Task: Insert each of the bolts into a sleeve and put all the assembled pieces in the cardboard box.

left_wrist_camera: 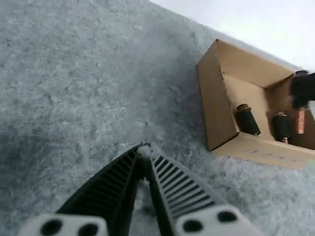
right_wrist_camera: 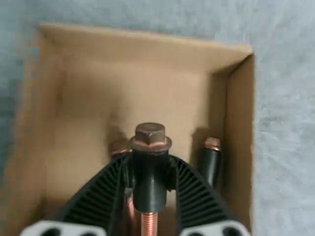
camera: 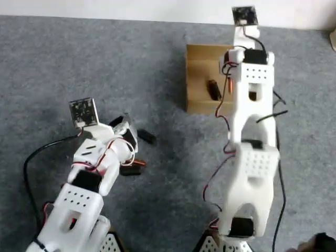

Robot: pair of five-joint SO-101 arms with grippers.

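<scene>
Your right end effector is clamped on a black sleeve with a copper bolt through it, held over the cardboard box; two assembled pieces lie inside. Your left end effector, jaws together, hovers over the worktop, well apart from the box.

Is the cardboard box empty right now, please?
Not empty: two assembled pieces lie inside the cardboard box; the right gripper holds a third piece.

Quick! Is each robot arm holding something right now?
Left end effector: shut, holding nothing.
Right end effector: shut on the sleeved bolt, over the cardboard box.
</scene>
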